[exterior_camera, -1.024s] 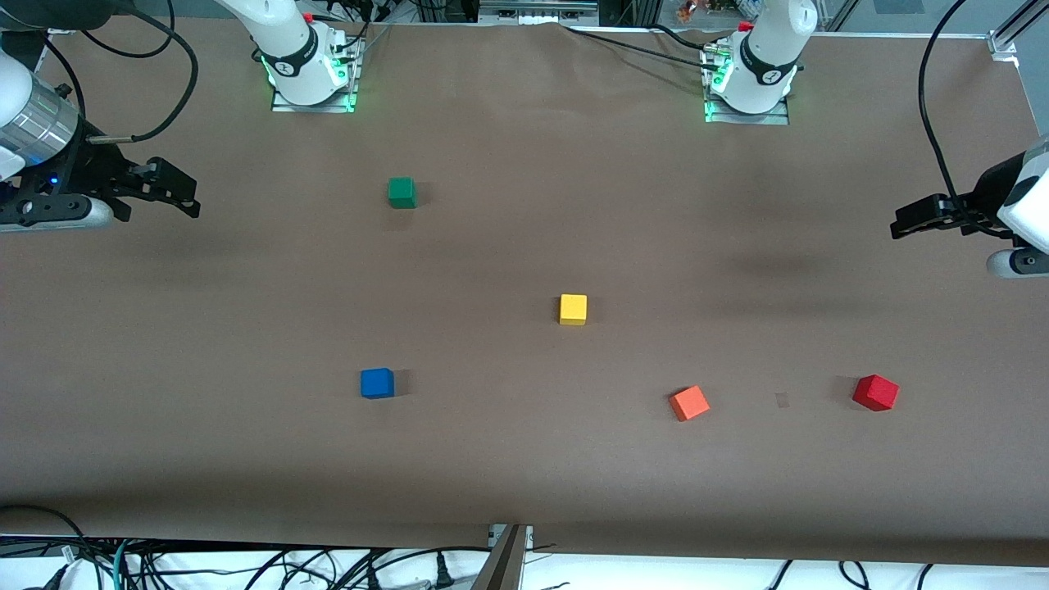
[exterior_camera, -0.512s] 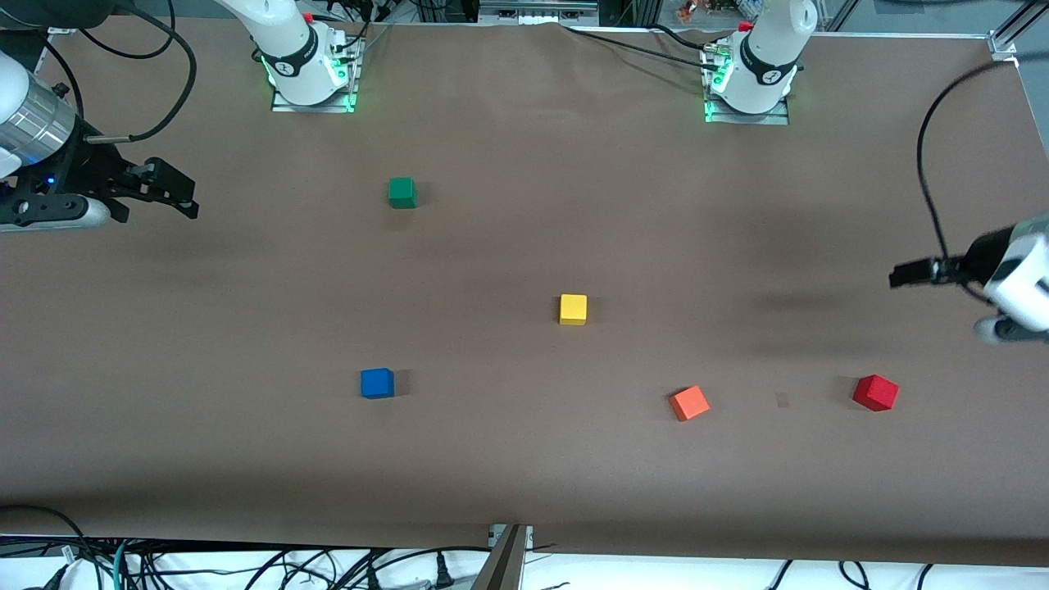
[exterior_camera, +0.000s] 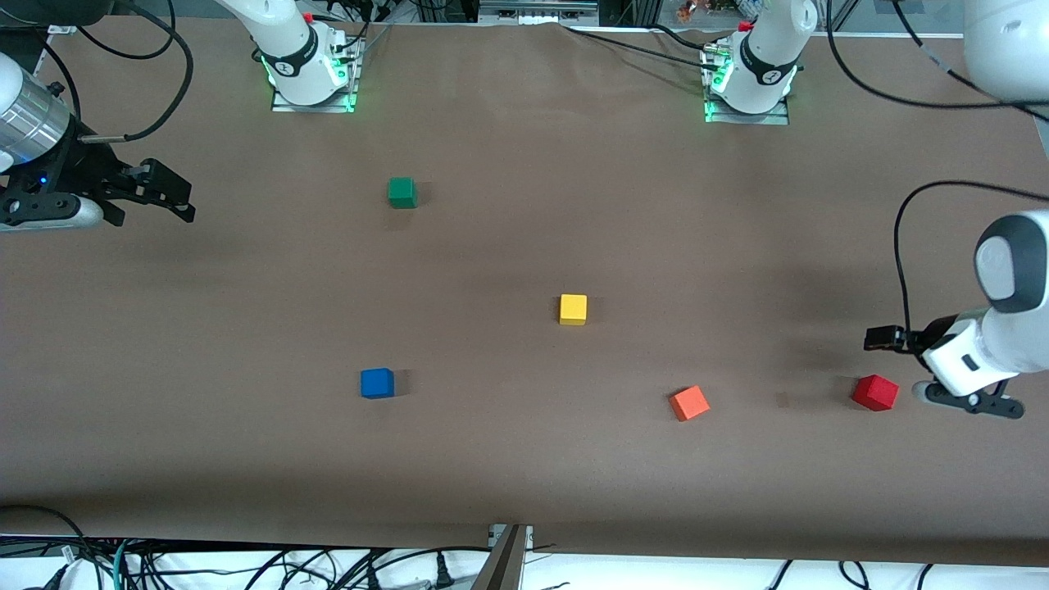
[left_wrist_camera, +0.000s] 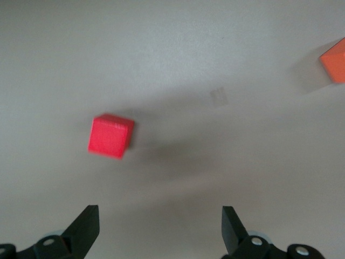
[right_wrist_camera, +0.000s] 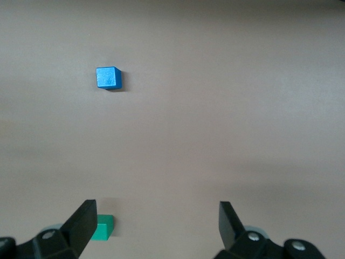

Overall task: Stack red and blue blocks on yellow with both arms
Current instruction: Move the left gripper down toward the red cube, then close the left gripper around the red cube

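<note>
The red cube [exterior_camera: 874,392] lies near the left arm's end of the table and shows in the left wrist view [left_wrist_camera: 110,136]. My left gripper [exterior_camera: 877,338] hovers open and empty just beside and above it, its open fingers framing bare table [left_wrist_camera: 160,213]. The blue cube [exterior_camera: 377,383] lies toward the right arm's end, also in the right wrist view [right_wrist_camera: 108,77]. The yellow cube [exterior_camera: 573,309] sits mid-table. My right gripper [exterior_camera: 190,205] is open and empty, up over the table's right-arm end [right_wrist_camera: 156,208].
An orange cube [exterior_camera: 689,402] lies between the yellow and red cubes, nearer the front camera, and shows in the left wrist view [left_wrist_camera: 334,62]. A green cube [exterior_camera: 401,192] sits near the right arm's base [right_wrist_camera: 102,226]. Cables run along the table's front edge.
My left gripper has swung from over the table's end to just beside the red cube, and lower. The right gripper has barely shifted. No cube has moved.
</note>
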